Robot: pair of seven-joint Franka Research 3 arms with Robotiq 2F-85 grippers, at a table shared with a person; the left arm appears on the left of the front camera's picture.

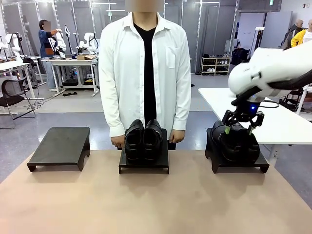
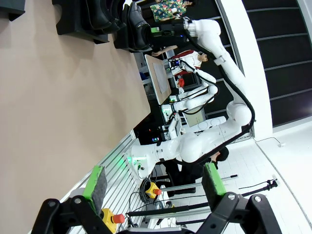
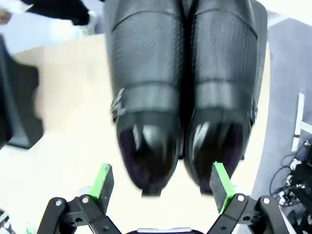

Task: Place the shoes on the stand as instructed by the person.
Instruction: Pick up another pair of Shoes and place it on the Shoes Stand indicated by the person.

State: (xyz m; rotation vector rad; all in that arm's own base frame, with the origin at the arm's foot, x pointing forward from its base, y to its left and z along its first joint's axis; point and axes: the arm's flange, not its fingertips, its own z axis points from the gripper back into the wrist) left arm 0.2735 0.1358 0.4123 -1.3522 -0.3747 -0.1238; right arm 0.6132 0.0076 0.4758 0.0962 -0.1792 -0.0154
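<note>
Beyond my tan bench point(image 1: 146, 204), a grey polished floor point(image 1: 73, 105) runs to dark glass-panelled walls point(image 1: 204, 24). A white worktable point(image 1: 73, 62) stands far left, a black office chair point(image 1: 12, 92) beside it, a low shoe rack point(image 1: 216, 66) far right.

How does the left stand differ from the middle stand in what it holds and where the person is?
The left stand has nothing on its top; the middle stand carries a pair of black shoes side by side. The person is directly behind the middle stand, a hand at each side of it, while no one is behind the left stand. Both are low and dark, in one row on the table.
</note>
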